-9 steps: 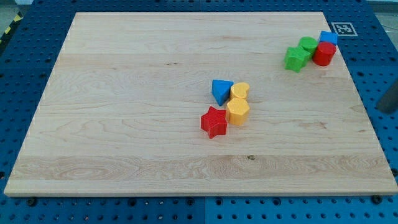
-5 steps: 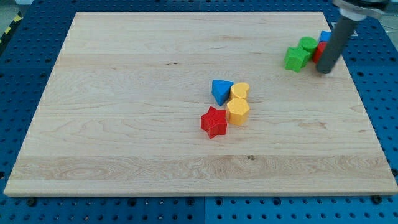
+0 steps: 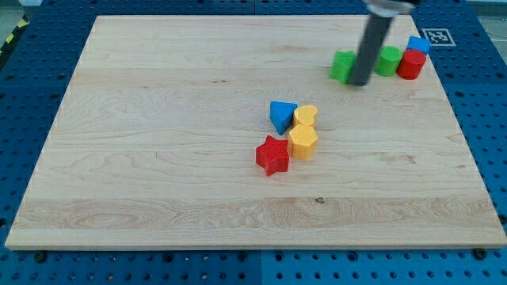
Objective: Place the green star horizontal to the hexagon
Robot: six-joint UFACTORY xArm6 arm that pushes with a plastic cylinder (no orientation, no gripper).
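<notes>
The green star (image 3: pixel 342 66) sits in the upper right of the worktop (image 3: pixel 158 158), partly hidden by my tip (image 3: pixel 360 81) touching its right side. The yellow hexagon (image 3: pixel 303 142) lies mid-frame. No end effector shows, only the rod.

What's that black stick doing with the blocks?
My tip is pushing the green star toward the view's left, away from the green block, red block and blue block near the top right. The yellow hexagon sits mid-board with a red star, blue triangle and yellow heart.
</notes>
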